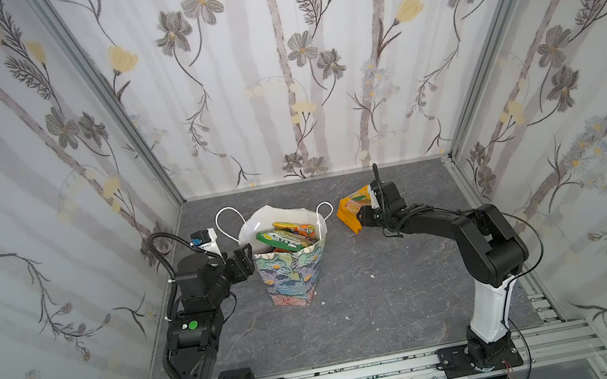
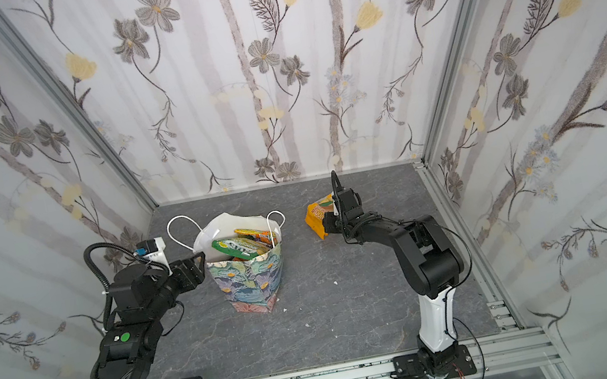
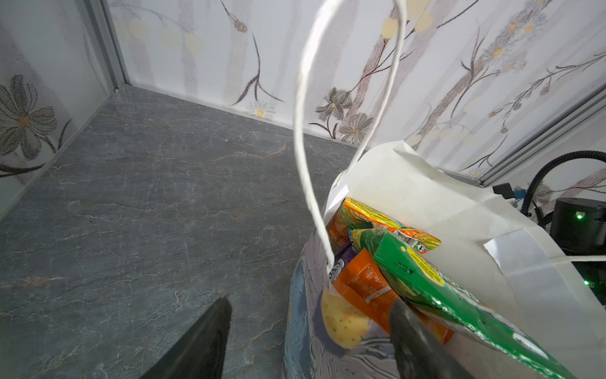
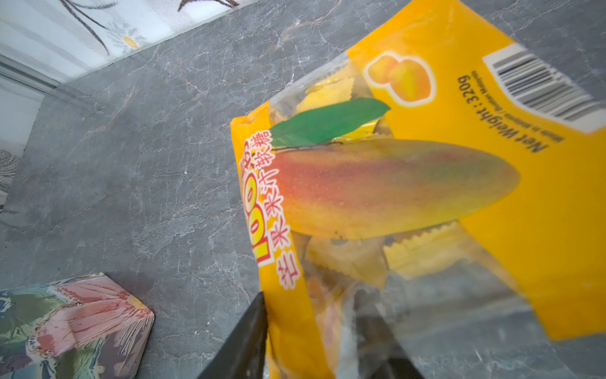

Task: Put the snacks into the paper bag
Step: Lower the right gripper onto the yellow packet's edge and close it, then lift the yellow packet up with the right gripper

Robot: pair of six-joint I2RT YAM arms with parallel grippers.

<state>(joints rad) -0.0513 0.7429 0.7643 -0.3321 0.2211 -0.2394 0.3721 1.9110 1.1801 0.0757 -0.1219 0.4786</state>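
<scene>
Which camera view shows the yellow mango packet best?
Right wrist view: the yellow mango packet fills it, print readable, between the jaws of the right gripper. Both top views show it small; the left wrist view misses it.

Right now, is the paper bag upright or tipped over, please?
Upright: the paper bag stands on its base, mouth facing up, with snacks showing inside.

Left pincer (image 3: 311, 301) parted, left arm (image 1: 200, 284) raised, right arm (image 1: 483, 239) extended, right pincer (image 4: 311, 295) clamping yellow packet (image 4: 393, 187)

Glossy plastic packet (image 4: 524, 229), matt paper bag (image 1: 292, 277), smooth stone-look tabletop (image 1: 378, 312).
</scene>
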